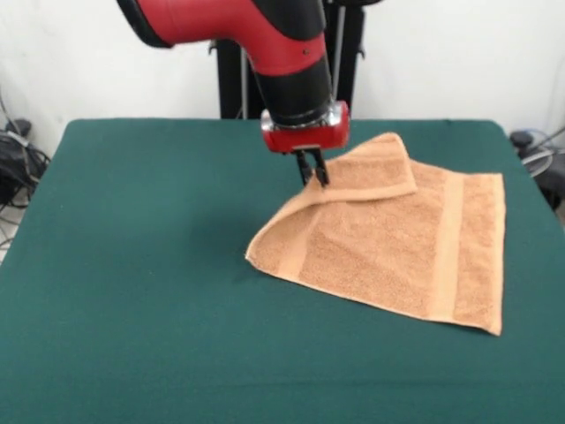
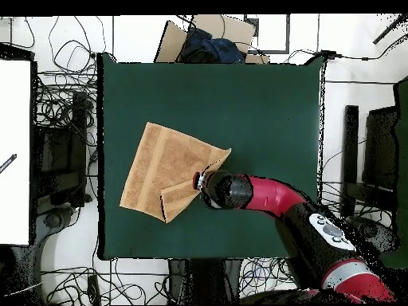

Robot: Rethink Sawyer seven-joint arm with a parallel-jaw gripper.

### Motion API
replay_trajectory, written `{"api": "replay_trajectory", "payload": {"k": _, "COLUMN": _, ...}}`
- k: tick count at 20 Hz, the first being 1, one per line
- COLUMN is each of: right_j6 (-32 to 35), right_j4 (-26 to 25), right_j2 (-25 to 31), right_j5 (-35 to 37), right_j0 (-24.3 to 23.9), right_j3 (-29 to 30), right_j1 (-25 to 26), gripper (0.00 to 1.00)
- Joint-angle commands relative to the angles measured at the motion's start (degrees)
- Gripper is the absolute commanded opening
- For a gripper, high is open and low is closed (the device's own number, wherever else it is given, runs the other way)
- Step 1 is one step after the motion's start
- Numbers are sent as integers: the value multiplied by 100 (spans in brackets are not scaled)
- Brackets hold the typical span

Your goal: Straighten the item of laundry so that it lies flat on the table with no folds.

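The orange-tan towel [image 1: 397,243] lies on the right half of the dark green table [image 1: 132,265]. Its far corner is folded over onto itself as a flap [image 1: 375,168]. A woven band runs near its right edge. My gripper [image 1: 312,173] comes down from the red arm at the flap's left edge, with its fingers pinched together on the towel's folded edge. In the overhead view the towel [image 2: 159,163] lies left of centre on the table [image 2: 263,103], with a folded corner by the arm's head [image 2: 227,190], which hides the gripper.
The robot's black pedestal [image 1: 238,84] stands behind the table's far edge. Cables and equipment [image 2: 60,135] surround the table. A cardboard box with dark cloth [image 2: 207,40] sits beyond one edge, and a white board [image 2: 16,151] beyond another.
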Motion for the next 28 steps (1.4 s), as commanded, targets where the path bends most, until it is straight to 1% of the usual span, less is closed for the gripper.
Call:
{"api": "replay_trajectory", "payload": {"k": 1, "right_j6": -760, "right_j4": -586, "right_j2": 40, "right_j5": 638, "right_j0": -139, "right_j3": -620, "right_j1": -229, "gripper": 0}}
{"api": "replay_trajectory", "payload": {"k": 5, "right_j6": -784, "right_j4": -719, "right_j2": 165, "right_j5": 764, "right_j0": -251, "right_j3": -814, "right_j1": -119, "gripper": 0}}
{"api": "replay_trajectory", "payload": {"k": 11, "right_j6": -790, "right_j4": -860, "right_j2": 303, "right_j5": 777, "right_j0": -359, "right_j3": -954, "right_j1": 41, "gripper": 0}}
{"api": "replay_trajectory", "payload": {"k": 14, "right_j6": -949, "right_j4": -936, "right_j2": 464, "right_j5": 772, "right_j0": -472, "right_j3": -969, "right_j1": 98, "gripper": 0}}
{"api": "replay_trajectory", "payload": {"k": 15, "right_j6": -1004, "right_j4": -946, "right_j2": 553, "right_j5": 789, "right_j0": -538, "right_j3": -979, "right_j1": 141, "gripper": 100}}
{"api": "replay_trajectory", "payload": {"k": 21, "right_j6": -963, "right_j4": -1096, "right_j2": 555, "right_j5": 538, "right_j0": -529, "right_j3": -994, "right_j1": 108, "gripper": 100}}
{"api": "replay_trajectory", "payload": {"k": 23, "right_j6": -951, "right_j4": -1141, "right_j2": 541, "right_j5": 568, "right_j0": -500, "right_j3": -1026, "right_j1": 98, "gripper": 100}}
{"api": "replay_trajectory", "payload": {"k": 28, "right_j6": -621, "right_j4": -1163, "right_j2": 445, "right_j5": 497, "right_j0": -436, "right_j3": -945, "right_j1": 9, "gripper": 100}}
